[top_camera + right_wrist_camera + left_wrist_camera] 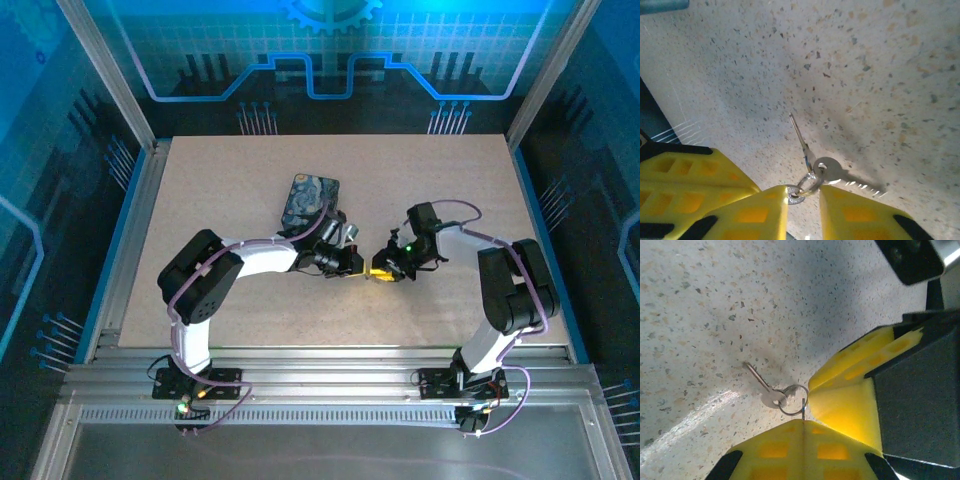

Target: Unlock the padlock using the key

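Where the padlock sits, cannot tell; the key (832, 172) rides on its ring (799, 192), pinched in the left jaws, right jaws opening alongside, close to the tabletop (865, 60). Step, likely: securing key. Next: grip its head, blade free.

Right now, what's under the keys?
Bare speckled table and the shadow of the keys. Below the ring, the right gripper hides the table. I can't tell whether the keys touch it.
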You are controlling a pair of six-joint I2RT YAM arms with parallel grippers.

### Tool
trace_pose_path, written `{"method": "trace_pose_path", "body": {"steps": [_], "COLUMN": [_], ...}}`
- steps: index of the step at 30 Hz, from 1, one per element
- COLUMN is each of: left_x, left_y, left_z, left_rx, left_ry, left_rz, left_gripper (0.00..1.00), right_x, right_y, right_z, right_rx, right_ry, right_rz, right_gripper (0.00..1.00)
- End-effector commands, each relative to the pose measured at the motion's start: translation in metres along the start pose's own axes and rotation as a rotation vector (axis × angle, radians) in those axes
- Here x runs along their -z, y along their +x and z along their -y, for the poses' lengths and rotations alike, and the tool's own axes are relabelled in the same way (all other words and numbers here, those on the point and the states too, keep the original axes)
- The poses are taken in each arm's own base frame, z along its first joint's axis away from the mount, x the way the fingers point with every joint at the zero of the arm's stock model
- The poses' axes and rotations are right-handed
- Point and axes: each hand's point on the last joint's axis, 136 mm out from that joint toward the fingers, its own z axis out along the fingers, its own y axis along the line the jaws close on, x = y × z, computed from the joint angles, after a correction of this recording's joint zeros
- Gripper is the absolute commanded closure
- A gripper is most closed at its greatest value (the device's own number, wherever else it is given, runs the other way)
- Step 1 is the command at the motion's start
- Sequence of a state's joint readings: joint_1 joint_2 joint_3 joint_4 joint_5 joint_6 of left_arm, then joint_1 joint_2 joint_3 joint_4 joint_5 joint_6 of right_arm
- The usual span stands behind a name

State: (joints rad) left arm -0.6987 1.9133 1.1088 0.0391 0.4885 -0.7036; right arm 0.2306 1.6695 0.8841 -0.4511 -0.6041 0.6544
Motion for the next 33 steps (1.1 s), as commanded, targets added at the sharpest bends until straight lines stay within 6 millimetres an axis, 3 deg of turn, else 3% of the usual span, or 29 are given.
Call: {"method": "trace_pose_path", "body": {"steps": [1, 5, 12, 16, 26, 33], "left_x": [0.001, 0.006, 0.037, 0.058, 0.091, 0.11], "left_y": [0.009, 0.011, -0.001, -0.011, -0.026, -0.03], "left_z": [0.006, 0.014, 0.04, 0.043, 0.053, 0.064], "left_rx": [-0.069, -0.127, -0.24, -0.284, -0.326, -0.339], "left_ry": [-0.002, -0.002, 0.114, 0.154, 0.221, 0.261], "left_rz": [-0.072, -0.113, -0.144, -0.152, -0.12, -0.075], "left_gripper": [1.0, 1.0, 1.0, 1.0, 1.0, 1.0], "right_x": [0.023, 0.038, 0.066, 0.074, 0.067, 0.053], "right_y": [-0.008, -0.014, -0.013, -0.004, 0.007, 0.004], "right_z": [-0.003, -0.01, -0.073, -0.095, -0.116, -0.112], "right_rx": [0.041, 0.124, 0.483, 0.633, 0.789, 0.778], "right_ry": [0.035, 0.028, -0.229, -0.355, -0.558, -0.546], "right_rz": [0.048, 0.089, 0.22, 0.229, 0.135, 0.086], "right_gripper": [0.73, 0.69, 0.66, 0.65, 0.63, 0.62]}}
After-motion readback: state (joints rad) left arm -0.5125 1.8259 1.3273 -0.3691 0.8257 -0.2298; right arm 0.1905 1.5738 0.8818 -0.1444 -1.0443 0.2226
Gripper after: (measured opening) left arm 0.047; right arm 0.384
